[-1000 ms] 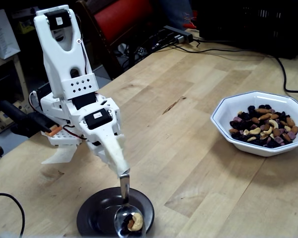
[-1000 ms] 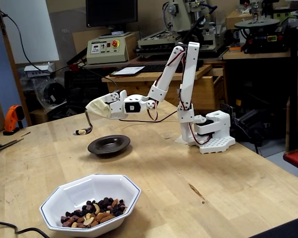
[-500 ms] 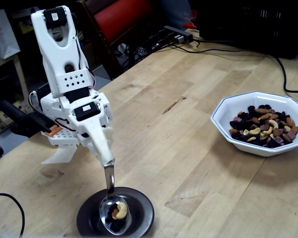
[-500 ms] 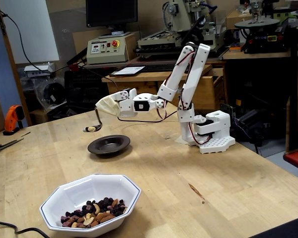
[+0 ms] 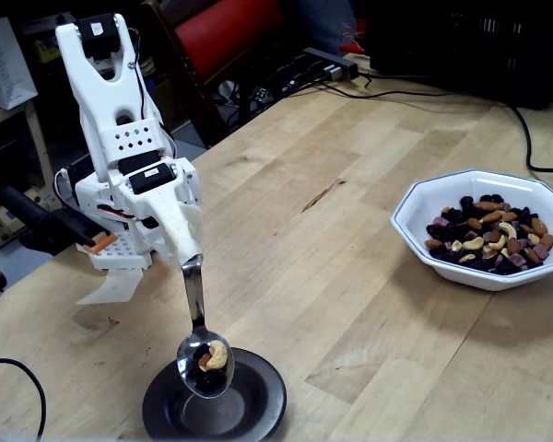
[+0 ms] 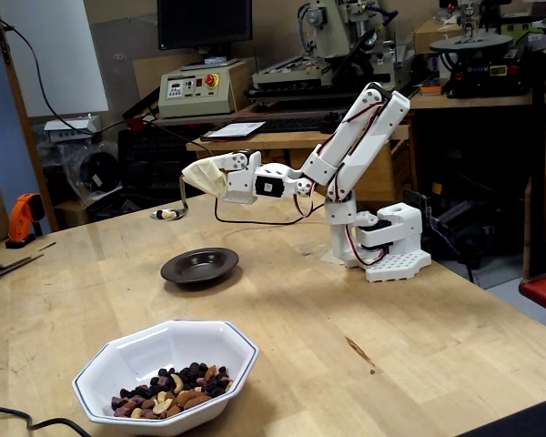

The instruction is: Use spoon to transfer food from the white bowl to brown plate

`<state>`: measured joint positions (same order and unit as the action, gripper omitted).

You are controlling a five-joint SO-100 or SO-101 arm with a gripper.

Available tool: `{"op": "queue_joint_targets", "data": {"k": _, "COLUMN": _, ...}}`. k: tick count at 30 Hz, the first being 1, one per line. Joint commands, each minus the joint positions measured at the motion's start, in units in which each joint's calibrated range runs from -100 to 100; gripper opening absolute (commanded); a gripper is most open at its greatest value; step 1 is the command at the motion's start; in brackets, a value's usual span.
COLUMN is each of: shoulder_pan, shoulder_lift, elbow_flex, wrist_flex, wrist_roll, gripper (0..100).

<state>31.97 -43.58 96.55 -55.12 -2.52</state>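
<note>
Jaws: closed together on the taped end of the spoon handle, as far as the tape wrapping lets it be judged.
Gripper (image 5: pixel 186 247): white, pointing down toward the near edge of the table in one fixed view; reaching out to the left in the other (image 6: pixel 203 179).
Spoon (image 5: pixel 203 354): handle running down from the gripper, oval bowl roughly level and loaded; seen side-on in the other fixed view (image 6: pixel 167 213), raised clear above the table.
Food on spoon (image 5: pixel 211 356): one pale cashew plus a few dark pieces.
Brown plate (image 5: pixel 258 405): dark and glossy, on the table below the spoon, sunken centre apparently empty; in the other fixed view (image 6: pixel 199 266) sitting just right of and nearer than the spoon.
White bowl (image 5: pixel 424 235): octagonal, thin blue rim line, well apart from the plate, at the right of the table; at the near edge in the other fixed view (image 6: pixel 127 355).
Food in bowl (image 5: pixel 490 238): heap of cashews, brown nuts and dark raisins; also visible from the other side (image 6: pixel 171 390).
Table (image 5: pixel 350 276): light wood planks.
</note>
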Motion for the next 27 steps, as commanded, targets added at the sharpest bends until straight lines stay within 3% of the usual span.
{"op": "queue_joint_targets", "data": {"k": 1, "shoulder_pan": 0.62, "shoulder_lift": -1.99, "elbow_flex": 0.35, "wrist_flex": -0.69, "wrist_roll": 0.2, "gripper": 4}}
{"op": "queue_joint_targets", "data": {"k": 8, "shoulder_pan": 0.62, "shoulder_lift": -1.9, "elbow_flex": 0.35, "wrist_flex": -0.69, "wrist_roll": 0.49, "gripper": 4}}
{"op": "queue_joint_targets", "data": {"k": 15, "shoulder_pan": 0.1, "shoulder_lift": -1.82, "elbow_flex": 0.35, "wrist_flex": -0.69, "wrist_roll": 6.25, "gripper": 4}}
{"op": "queue_joint_targets", "data": {"k": 27, "shoulder_pan": -0.04, "shoulder_lift": -1.65, "elbow_flex": 0.35, "wrist_flex": -0.61, "wrist_roll": 9.52, "gripper": 4}}
